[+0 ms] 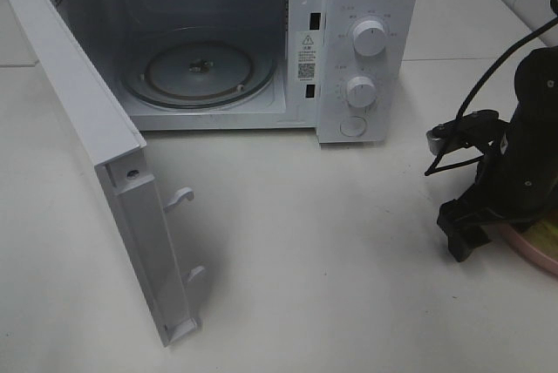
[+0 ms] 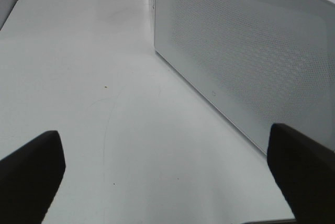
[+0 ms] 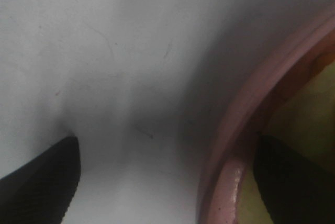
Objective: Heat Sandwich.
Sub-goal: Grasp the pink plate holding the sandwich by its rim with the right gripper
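**Open microwave and pink plate on a white table**

A white microwave [image 1: 366, 7] stands well apart from the right gripper [image 3: 167, 182], ahead of it and off to its left. Its door [image 1: 78, 129] is swung wide, showing the glass turntable [image 1: 199, 70] inside. Two dials [image 1: 370, 39] sit one above the other on the panel, and two latch hooks [image 1: 179, 199] jut from the door's edge. The door's perforated outer face runs just beside the left gripper [image 2: 167, 182]. A round pink plate [image 3: 246, 130] lies directly under the right gripper, its rim on the table [image 1: 331, 260].
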